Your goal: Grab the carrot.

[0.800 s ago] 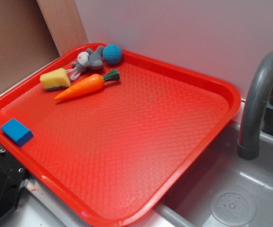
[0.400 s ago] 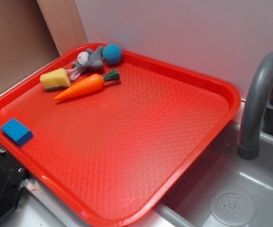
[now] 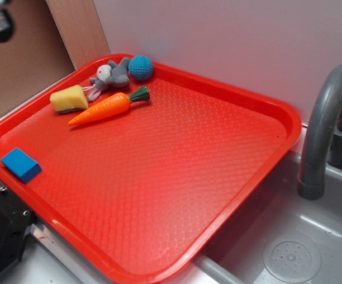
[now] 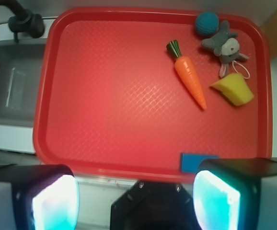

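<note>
With its fingers (image 4: pixel 136 191) spread wide, it ought to drop over the carrot (image 4: pixel 190 75) mid-body, turning crosswise, clear of the yellow wedge (image 4: pixel 234 89) just beside

Red tray (image 3: pixel 230 195) holds wedge (image 3: pixel 68 98), bunny (image 3: pixel 109 76), ball (image 3: pixel 141 67), block (image 3: pixel 21 164).

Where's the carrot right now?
The carrot lies on the red tray near its far-left corner in the exterior view, beside the yellow wedge, below the gray plush.
</note>
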Robot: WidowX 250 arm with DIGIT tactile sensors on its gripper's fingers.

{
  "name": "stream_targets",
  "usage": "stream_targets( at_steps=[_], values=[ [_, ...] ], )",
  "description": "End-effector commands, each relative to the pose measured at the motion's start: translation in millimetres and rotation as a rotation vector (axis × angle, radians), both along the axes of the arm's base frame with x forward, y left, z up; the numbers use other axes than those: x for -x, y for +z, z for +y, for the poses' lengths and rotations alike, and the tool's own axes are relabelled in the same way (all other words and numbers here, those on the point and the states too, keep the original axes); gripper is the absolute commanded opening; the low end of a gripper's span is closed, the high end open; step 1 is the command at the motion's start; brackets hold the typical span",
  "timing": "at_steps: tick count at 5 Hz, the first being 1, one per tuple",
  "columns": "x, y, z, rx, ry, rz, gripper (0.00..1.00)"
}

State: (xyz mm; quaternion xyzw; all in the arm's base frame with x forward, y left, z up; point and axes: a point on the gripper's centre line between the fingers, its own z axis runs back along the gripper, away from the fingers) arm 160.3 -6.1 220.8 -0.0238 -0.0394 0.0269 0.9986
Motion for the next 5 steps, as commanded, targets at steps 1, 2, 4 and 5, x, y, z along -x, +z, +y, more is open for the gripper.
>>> stream_targets(
  at_steps=[1, 2, 4, 5],
  values=[
    [-64.7, -63.5, 54.0, -0.173, -0.074, -0.010, 1.00],
    [-85.4, -107.2, 61.3, -0.191, -0.221, -0.012, 1.00],
    [-91.2, -167.4, 69.7, -0.190, -0.306, 0.077, 1.00],
    [-97.8, -183.6, 78.1, -0.173, -0.265, 0.130, 1.00]
  ],
)
